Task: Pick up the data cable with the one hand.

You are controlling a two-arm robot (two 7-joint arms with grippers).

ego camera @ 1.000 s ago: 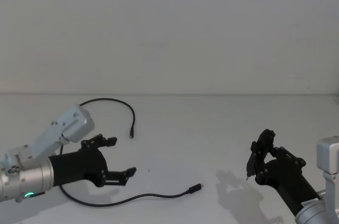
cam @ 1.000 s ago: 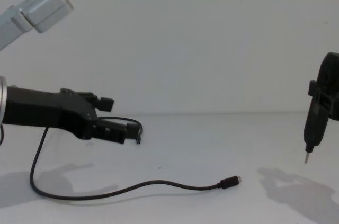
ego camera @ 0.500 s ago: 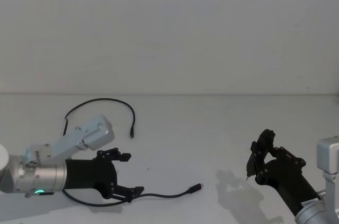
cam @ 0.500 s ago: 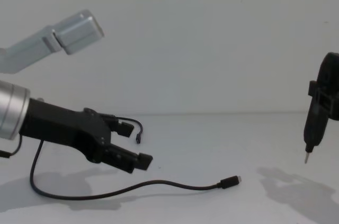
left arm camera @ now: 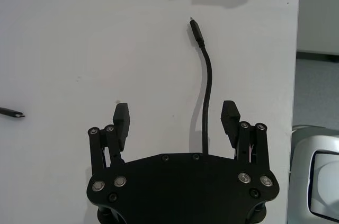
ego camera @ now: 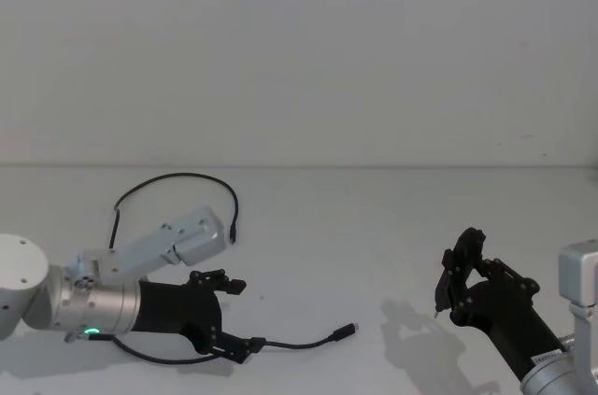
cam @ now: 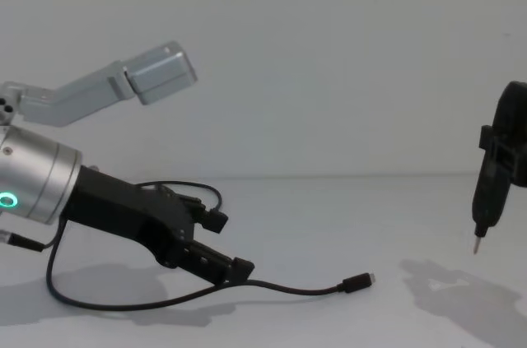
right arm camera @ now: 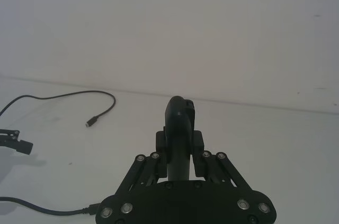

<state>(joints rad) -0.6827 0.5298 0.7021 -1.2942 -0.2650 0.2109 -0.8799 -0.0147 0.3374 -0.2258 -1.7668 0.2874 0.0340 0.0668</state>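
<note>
Left gripper (ego camera: 241, 316) is low over the tabletop (ego camera: 374, 218) on the near left side, angled down, green ring lit on its silver wrist. Jaws are spread wide and grip nothing. Cable (ego camera: 299, 345) lies flat on the tabletop. In the left wrist view the cable (left arm camera: 207, 83) runs between the two open fingers, much closer to one finger (left arm camera: 229, 118) than to the other, and passes under the gripper (left arm camera: 176, 112) body. In the chest view the lower fingertip of the left gripper (cam: 230, 243) sits right at the cable (cam: 288, 289); cannot tell whether they touch.

From the gripper the cable ends in a silver-tipped plug (ego camera: 348, 329), pointing toward the robot's right. The rest of the cable loops back behind the left arm and arcs across the far left of the tabletop, ending in the other plug (ego camera: 232, 236), well apart from the first.

Right gripper (ego camera: 464, 275) hangs above the near right side of the tabletop, well away from the cable, clamped around a black pen-shaped tool (right arm camera: 180, 128) with its metal point (cam: 476, 245) facing down.
</note>
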